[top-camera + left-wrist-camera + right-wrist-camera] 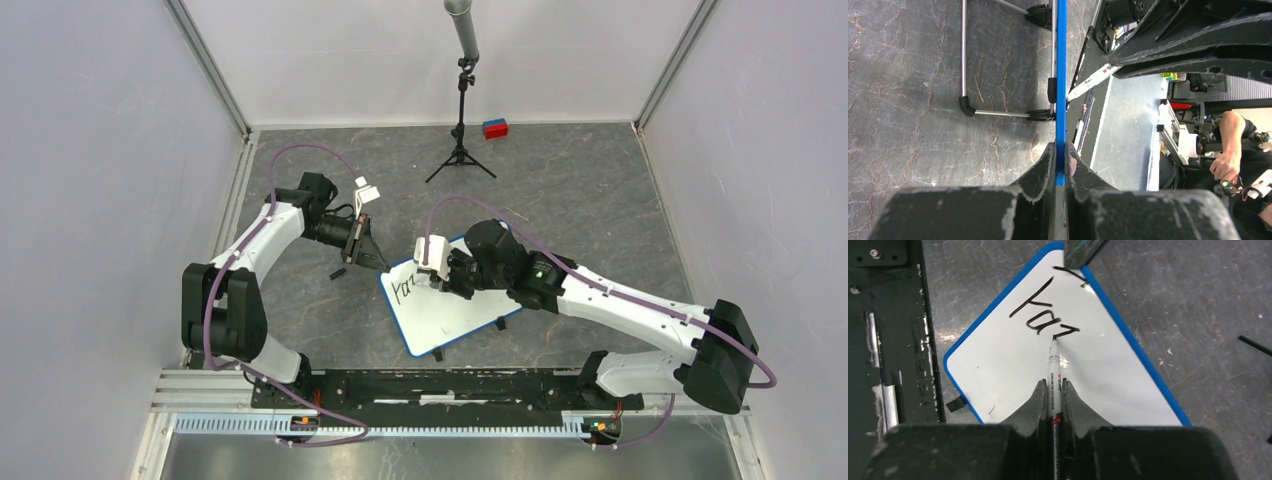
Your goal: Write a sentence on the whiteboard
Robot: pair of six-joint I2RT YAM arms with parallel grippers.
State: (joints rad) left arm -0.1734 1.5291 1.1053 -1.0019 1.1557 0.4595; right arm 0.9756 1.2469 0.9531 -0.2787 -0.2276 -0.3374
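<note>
- Top view: the whiteboard (450, 315) is found on the table between the two arms, propped on small black feet. Its long axis is seen running from near-left to far-right.
- Top view: the left gripper (372, 256) is placed at the board's far-left corner. The right gripper (441, 277) is poised over the far-left part of the writing surface, so the right arm is judged the nearer one for the stroke in hand. The sentence (405, 290) is seen as a few dark marks by that corner; most of the board is bare.
- Left wrist view: the board's blue rim is viewed edge-on, and the left jaws are pressed together on it. The board is thus steadied by this arm. The metal legs and black feet are seen beside the rim.
- Right wrist view: a marker (1053, 365) is pinched between the right jaws, pointing straight ahead. Its tip is set down on the white surface at the end of the last stroke.
- Right wrist view: only the first letters are written, read roughly as "Y" and a round letter plus one stroke. The unwritten area lies toward the gripper and to its right, along the long axis, so the next strokes are expected to be drawn that way.
</note>
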